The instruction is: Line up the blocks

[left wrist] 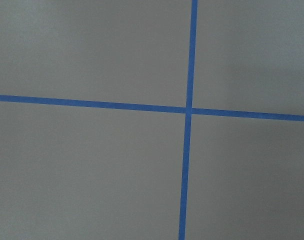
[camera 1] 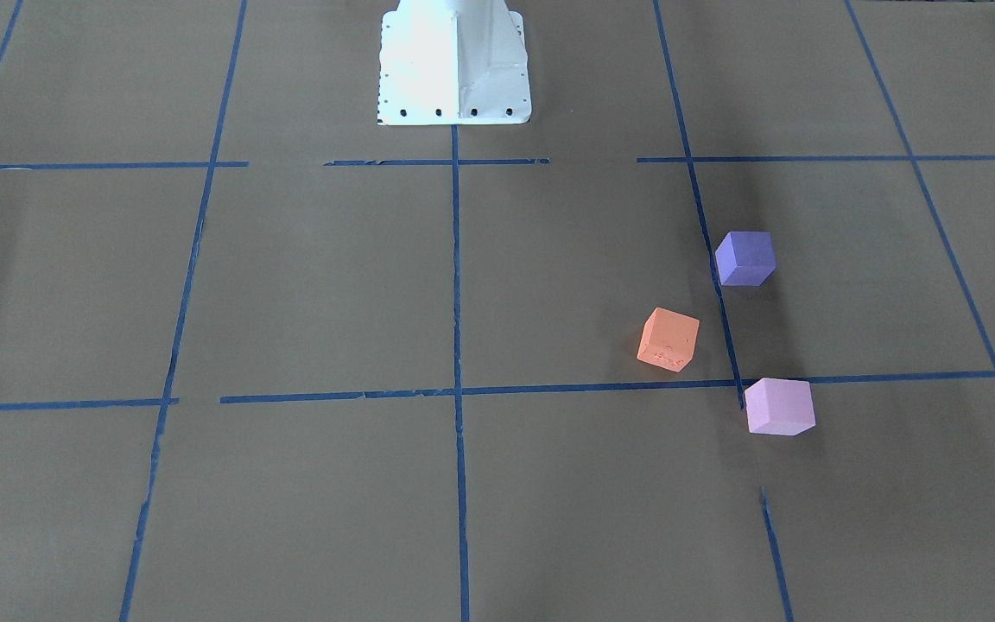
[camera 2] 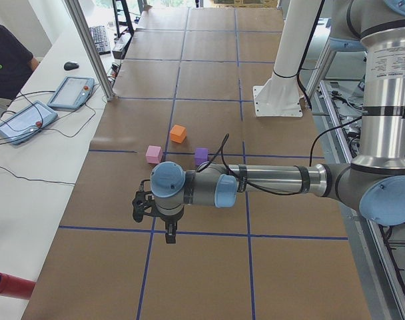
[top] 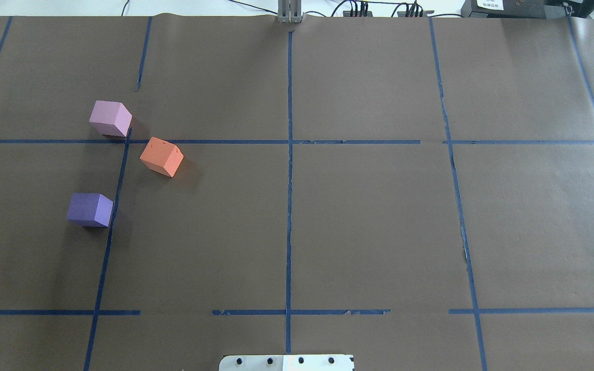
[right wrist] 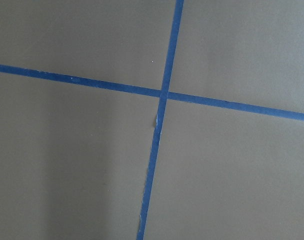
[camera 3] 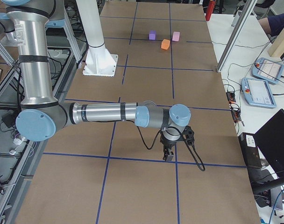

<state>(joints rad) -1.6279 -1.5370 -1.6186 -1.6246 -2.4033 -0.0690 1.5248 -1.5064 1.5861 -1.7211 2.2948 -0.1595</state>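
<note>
Pre-grasp, 0 of 3 aligned; can't tell claw state on left gripper or right gripper; next: shift orange block left, between purple block and pink block.

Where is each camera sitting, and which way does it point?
Front: across the table, facing the robot; white base shows.
Overhead: behind the robot, looking down; base edge only.
Left side: table's left end; left arm near.
Right side: opposite end; right arm near.
Left wrist: straight down at tape cross; no body.
Right wrist: likewise.
Shared: all four room views show the orange block.
</note>
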